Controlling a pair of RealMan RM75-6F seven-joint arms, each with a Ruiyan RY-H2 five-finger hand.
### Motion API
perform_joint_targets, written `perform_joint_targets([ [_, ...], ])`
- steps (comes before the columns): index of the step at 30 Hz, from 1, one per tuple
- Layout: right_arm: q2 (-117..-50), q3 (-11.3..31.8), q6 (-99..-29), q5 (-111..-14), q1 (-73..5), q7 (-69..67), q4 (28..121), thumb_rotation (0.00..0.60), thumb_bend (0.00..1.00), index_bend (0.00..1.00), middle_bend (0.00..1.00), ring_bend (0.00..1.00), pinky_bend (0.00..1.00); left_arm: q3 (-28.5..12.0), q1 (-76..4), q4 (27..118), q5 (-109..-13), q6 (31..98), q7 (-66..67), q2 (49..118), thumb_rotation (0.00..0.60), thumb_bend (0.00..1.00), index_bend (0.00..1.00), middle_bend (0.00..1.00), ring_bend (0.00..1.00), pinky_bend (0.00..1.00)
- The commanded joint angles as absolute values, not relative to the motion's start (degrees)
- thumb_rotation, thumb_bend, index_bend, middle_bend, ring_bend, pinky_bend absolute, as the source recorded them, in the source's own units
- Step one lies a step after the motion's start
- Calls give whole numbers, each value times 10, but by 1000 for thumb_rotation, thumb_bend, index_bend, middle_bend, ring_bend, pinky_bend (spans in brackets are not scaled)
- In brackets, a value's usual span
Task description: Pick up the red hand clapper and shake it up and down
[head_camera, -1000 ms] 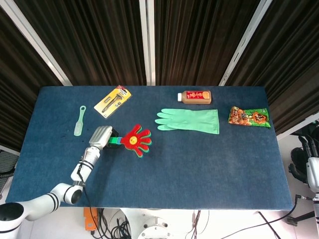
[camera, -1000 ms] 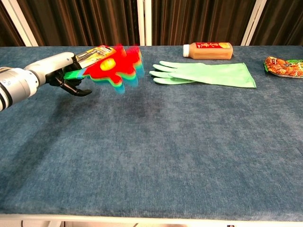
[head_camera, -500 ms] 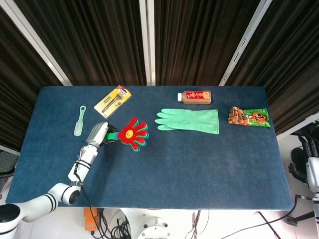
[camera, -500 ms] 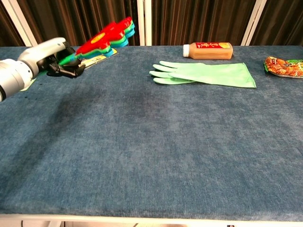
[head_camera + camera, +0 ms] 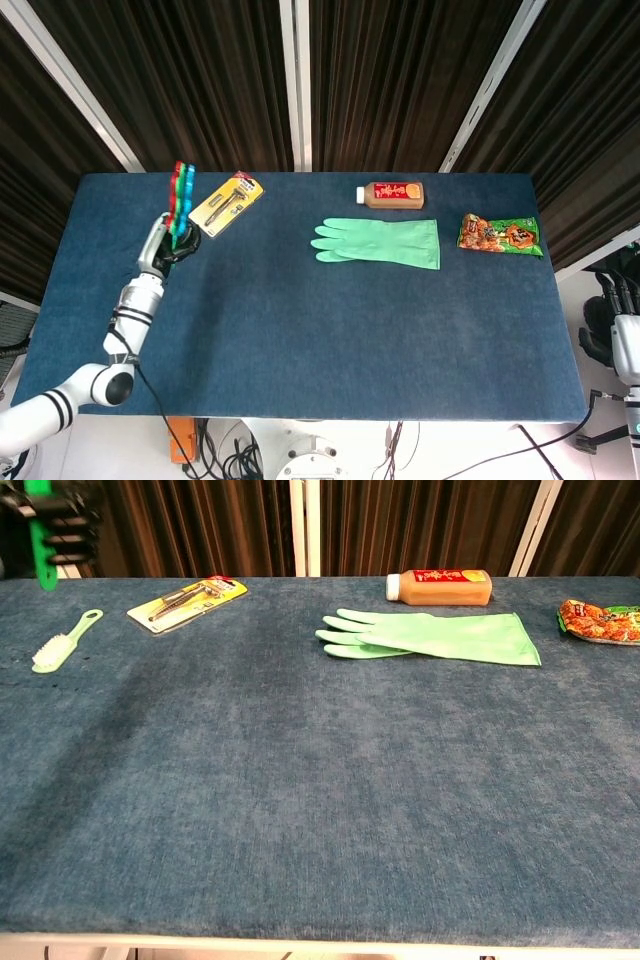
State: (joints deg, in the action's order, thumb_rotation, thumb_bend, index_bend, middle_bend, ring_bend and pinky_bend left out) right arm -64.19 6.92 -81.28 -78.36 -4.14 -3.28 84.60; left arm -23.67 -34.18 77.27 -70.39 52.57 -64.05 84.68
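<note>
The left hand (image 5: 163, 243) is wrapped around the green handle of the red plastic hand clapper (image 5: 180, 193), holding it upright and well above the blue felt-covered table (image 5: 330, 340). From overhead the clapper shows edge-on as thin red, green and blue layers standing up from the fist; from the chest view only the green handle (image 5: 43, 540) and the dark curled fingers (image 5: 68, 530) show at the top left corner, the rest running out of the picture. Take the long mint-green rubber glove (image 5: 380, 242) lying flat near the table's middle as the landmark: the raised clapper is well off to the glove's left, near the table's far left corner. Between clapper and glove, nearer the clapper, lies a yellow carded pack of metal tools (image 5: 227, 203). In the chest view a pale green brush (image 5: 63, 643) lies left of that pack. Just behind the glove's cuff end a bottle of orange-brown drink with a red label (image 5: 391, 194) lies on its side, and to the glove's right, apart from it, sits a green and orange snack packet (image 5: 499, 235). The right hand (image 5: 624, 335) shows only partly at the right edge, off the table; I cannot tell how its fingers lie.
</note>
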Motion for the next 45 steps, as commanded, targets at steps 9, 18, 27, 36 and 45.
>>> perform_joint_targets([
  [9,-642,69,-810,-783,-44,-28,849,600,277,0,0,0,0,-87,-383,571,-928,616,-144,874,600,668,1000,1000,1000,1000],
  [18,-645,70,-810,-783,-44,-37,840,600,279,0,0,0,0,-35,-416,572,-951,560,-68,866,600,669,1000,1000,1000,1000],
  [27,-645,69,-810,-784,-43,-43,837,600,279,0,0,0,0,-145,-391,752,-778,536,-524,823,600,669,1000,1000,1000,1000],
  [36,-648,69,-804,-782,-46,-39,834,600,280,0,0,0,0,-247,-352,809,-673,476,-842,779,600,670,1000,1000,1000,1000],
  [45,-652,67,-800,-782,-49,-29,836,600,283,0,0,0,0,-150,-373,726,-828,532,-574,801,600,670,1000,1000,1000,1000],
])
